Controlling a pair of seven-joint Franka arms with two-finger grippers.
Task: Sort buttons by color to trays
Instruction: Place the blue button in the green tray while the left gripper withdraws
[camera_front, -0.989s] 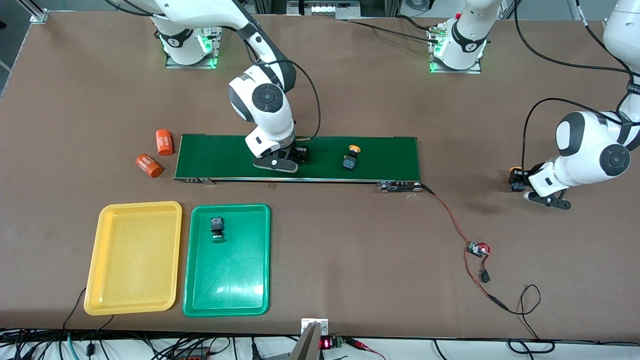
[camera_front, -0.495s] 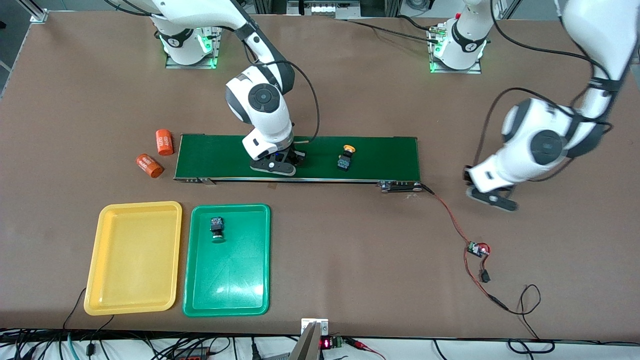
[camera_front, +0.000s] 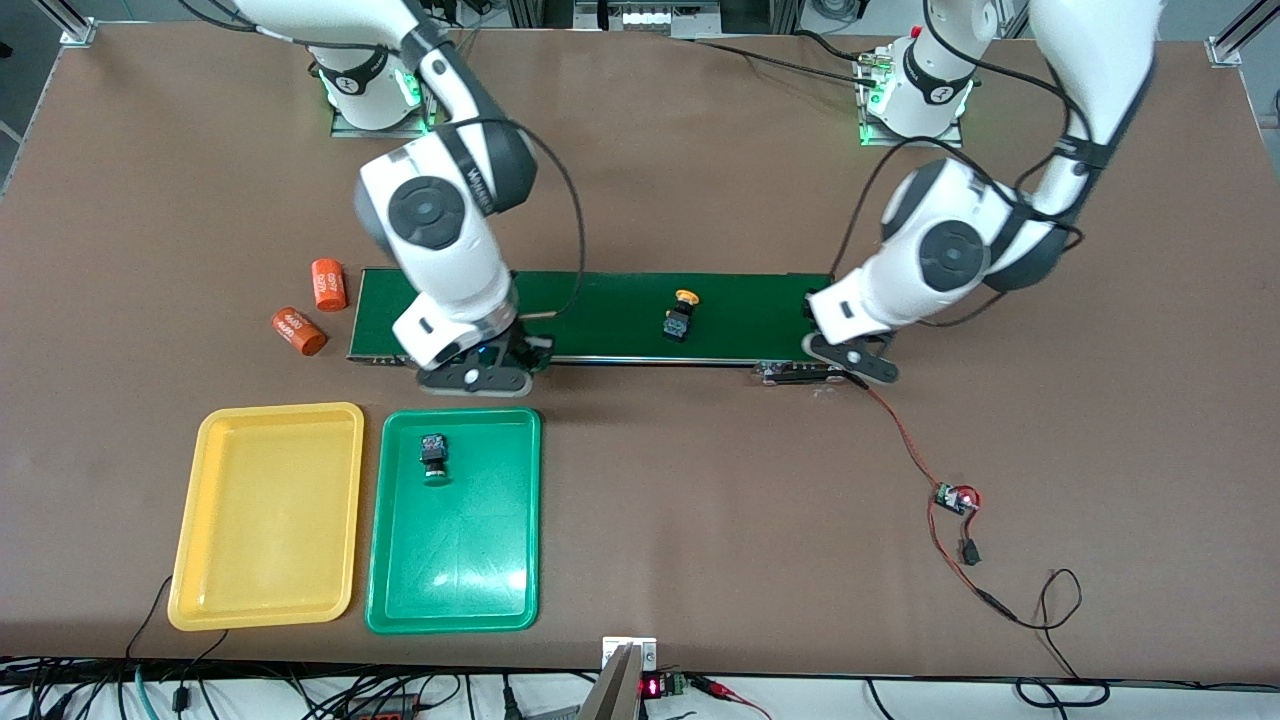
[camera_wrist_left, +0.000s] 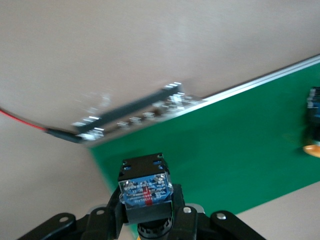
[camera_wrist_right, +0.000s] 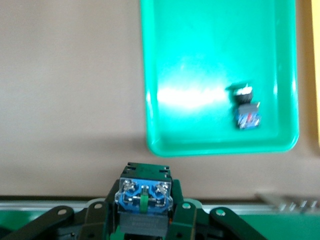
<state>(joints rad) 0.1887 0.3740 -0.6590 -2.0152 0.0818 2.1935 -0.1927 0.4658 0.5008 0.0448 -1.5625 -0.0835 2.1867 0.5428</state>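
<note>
From the front, the right gripper (camera_front: 478, 372) hangs over the near edge of the belt (camera_front: 600, 300), just above the green tray (camera_front: 455, 600) with one button (camera_front: 433, 453) in it, the yellow tray (camera_front: 265, 600) sits beside it, a yellow-capped button (camera_front: 680, 315) lies on the belt, and the left gripper (camera_front: 845, 355) is over the belt's end toward the left arm. In the left wrist view, the left gripper (camera_wrist_left: 146, 220) is clamped tight on a blue-bodied button (camera_wrist_left: 145, 190) above the belt's corner (camera_wrist_left: 210, 150), brown table (camera_wrist_left: 100, 50) around. The right wrist view has the right gripper (camera_wrist_right: 145, 217) squeezed shut on another button (camera_wrist_right: 145, 192), green tray (camera_wrist_right: 210, 145) and its button (camera_wrist_right: 246, 112) below
</note>
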